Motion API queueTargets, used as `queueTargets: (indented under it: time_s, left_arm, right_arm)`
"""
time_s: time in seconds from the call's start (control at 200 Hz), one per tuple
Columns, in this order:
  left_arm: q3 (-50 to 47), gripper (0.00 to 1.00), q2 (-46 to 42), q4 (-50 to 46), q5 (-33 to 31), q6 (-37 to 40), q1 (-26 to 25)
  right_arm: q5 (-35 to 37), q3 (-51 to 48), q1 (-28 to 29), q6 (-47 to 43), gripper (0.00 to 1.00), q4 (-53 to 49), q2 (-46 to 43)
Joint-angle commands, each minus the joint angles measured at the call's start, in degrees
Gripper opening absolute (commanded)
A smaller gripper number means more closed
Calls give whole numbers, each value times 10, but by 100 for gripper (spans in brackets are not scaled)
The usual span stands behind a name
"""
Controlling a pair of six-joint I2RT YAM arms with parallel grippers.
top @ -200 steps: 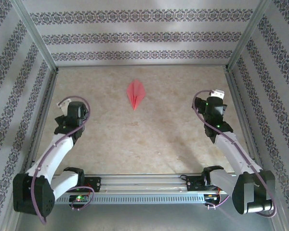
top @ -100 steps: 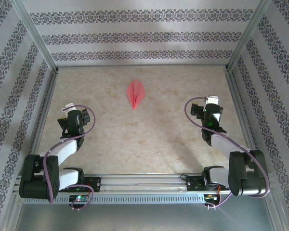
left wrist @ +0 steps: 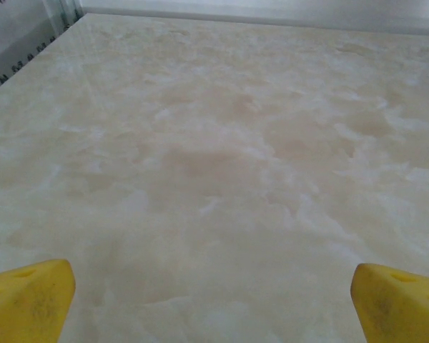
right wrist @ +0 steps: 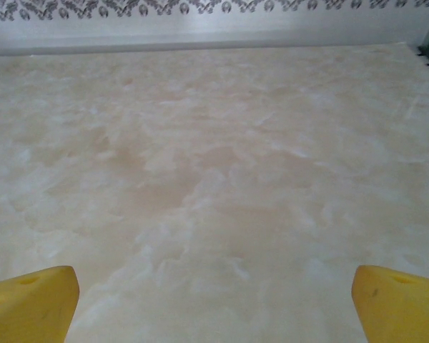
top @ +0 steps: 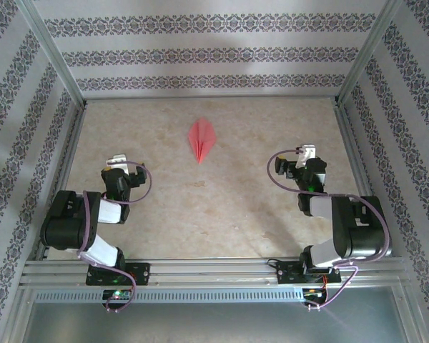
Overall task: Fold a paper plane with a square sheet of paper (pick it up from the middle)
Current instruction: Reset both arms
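Item: paper plane (top: 201,139), pink-red, a slim dart with a centre crease; the folding looks finished.
Location: upper centre of the top view, lying flat on the marbled tabletop (top: 229,207), well apart from both arms.
Long axis: runs up-down in the frame; the sharp tip points toward the bottom edge, the broader end toward the patterned back wall.
Left gripper (top: 116,163): left of centre, arm folded close to its base; jaws spread wide and empty. Its yellow fingertips (left wrist: 28,296) sit in the bottom corners of the left wrist view, with bare tabletop between them.
Right gripper (top: 309,151): right of centre, arm likewise folded; jaws spread wide and empty. Its yellow fingertips (right wrist: 30,300) frame bare tabletop too.
Bearing: the plane lies up and right of the left gripper, up and left of the right gripper.
Nearer arm: the left, by a small margin, as judged from the top view.
Approach, judged: any pickup means reaching forward and inward, jaws set across the crease at the middle.
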Motion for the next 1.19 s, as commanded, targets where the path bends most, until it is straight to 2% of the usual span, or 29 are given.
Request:
queueTargets:
  time_s: [0.0, 0.115, 0.305, 0.484, 0.639, 0.714, 1.189]
  left_arm:
    - [27, 100, 11, 29, 11, 17, 1]
    - [43, 99, 16, 3, -4, 27, -11]
    - [42, 99, 21, 13, -11, 31, -14]
    - [32, 99, 21, 33, 8, 38, -14]
    - [37, 99, 21, 24, 11, 39, -13]
    - [52, 99, 17, -13, 16, 39, -14]
    - [55, 99, 21, -11, 18, 40, -14]
  right_arm:
    - [-29, 0, -3, -12, 98, 60, 17]
    - [-17, 12, -2, -7, 98, 38, 17]
    - [-12, 13, -2, -7, 98, 35, 17]
    - [-12, 13, -2, -7, 98, 35, 17]
    - [-12, 13, -1, -6, 98, 35, 17]
    - [-12, 13, -2, -6, 98, 35, 17]
    - [-12, 13, -1, -7, 98, 35, 17]
